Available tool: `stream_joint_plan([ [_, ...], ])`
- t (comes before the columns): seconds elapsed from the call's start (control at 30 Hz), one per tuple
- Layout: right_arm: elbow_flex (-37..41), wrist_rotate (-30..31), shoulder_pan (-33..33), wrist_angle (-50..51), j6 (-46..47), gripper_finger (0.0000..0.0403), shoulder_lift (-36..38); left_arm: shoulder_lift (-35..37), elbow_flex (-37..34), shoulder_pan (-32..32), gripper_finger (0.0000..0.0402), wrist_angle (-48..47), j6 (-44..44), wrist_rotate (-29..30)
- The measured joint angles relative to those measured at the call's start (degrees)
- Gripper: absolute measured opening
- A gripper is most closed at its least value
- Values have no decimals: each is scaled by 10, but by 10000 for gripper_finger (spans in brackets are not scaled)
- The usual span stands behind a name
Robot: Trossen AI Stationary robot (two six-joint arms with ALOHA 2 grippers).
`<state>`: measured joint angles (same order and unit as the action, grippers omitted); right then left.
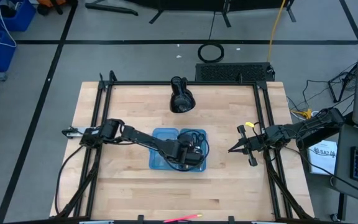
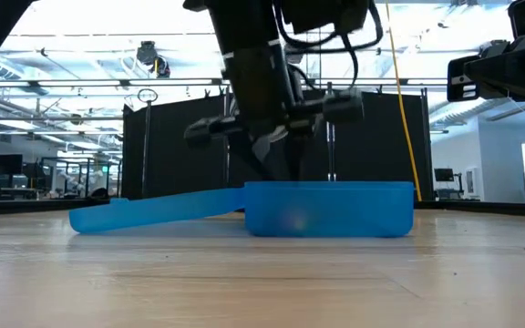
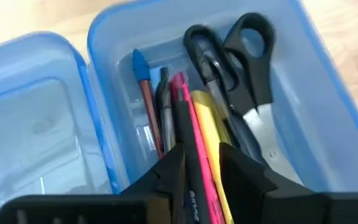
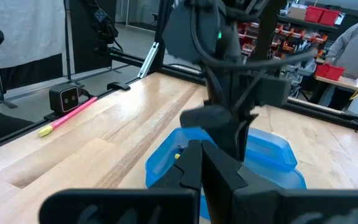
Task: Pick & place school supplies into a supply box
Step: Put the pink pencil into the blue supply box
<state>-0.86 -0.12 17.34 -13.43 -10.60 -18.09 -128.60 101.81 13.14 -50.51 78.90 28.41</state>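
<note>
Over the supply box (image 3: pixel 303 112) on the desk (image 1: pixel 129 193), a pink pen (image 3: pixel 194 155) sits between the left gripper (image 3: pixel 201 165)'s part-opened fingers, so scissors (image 3: pixel 235 62) could get snagged if it's lifted crooked; right gripper (image 4: pixel 201 155) is parked aside, closed.

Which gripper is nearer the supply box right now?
Left. The left gripper is directly over the supply box, fingers inside its right half; the right gripper waits apart, beyond its right side.

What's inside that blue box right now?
In the supply box, one half holds black-handled scissors, a blue-tipped pencil, a dark pen, plus pink and yellow pens. The left tool hides their lower ends.
</note>
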Motion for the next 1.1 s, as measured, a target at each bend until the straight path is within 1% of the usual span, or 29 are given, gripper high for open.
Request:
stream_joint_plan([
  [0.1,0,0,0,0,5,0,0,14,0,1,116,-7,-17,12],
  [0.17,0,0,0,0,7,0,0,33,0,4,123,-8,-51,30],
  [0.3,0,-2,0,-4,7,0,1,98,0,34,126,-14,-148,107],
  [0.37,0,-11,0,-4,7,0,0,133,1,64,126,-26,-183,151],
  [0.47,0,-45,0,-2,3,0,0,163,1,123,126,-44,-220,220],
  [0.53,0,-62,4,-14,13,0,0,171,-3,168,126,-59,-217,272],
  [0.63,-16,-59,28,-28,45,0,-13,169,-21,231,127,-62,-191,348],
  [0.7,-33,-28,60,-25,66,0,-42,164,-44,261,127,-62,-158,390],
  [0.77,-55,22,100,-31,78,0,-86,163,-78,284,127,-62,-109,420],
  [0.83,-83,64,144,-72,77,0,-146,163,-116,301,127,-63,-59,432],
  [0.93,-147,109,195,-67,71,0,-255,163,-169,316,127,-64,-5,436],
  [1.0,-207,133,218,-29,82,0,-325,162,-197,320,127,-61,11,438],
  [1.1,-322,157,229,77,143,0,-428,162,-235,321,127,-39,8,441],
])
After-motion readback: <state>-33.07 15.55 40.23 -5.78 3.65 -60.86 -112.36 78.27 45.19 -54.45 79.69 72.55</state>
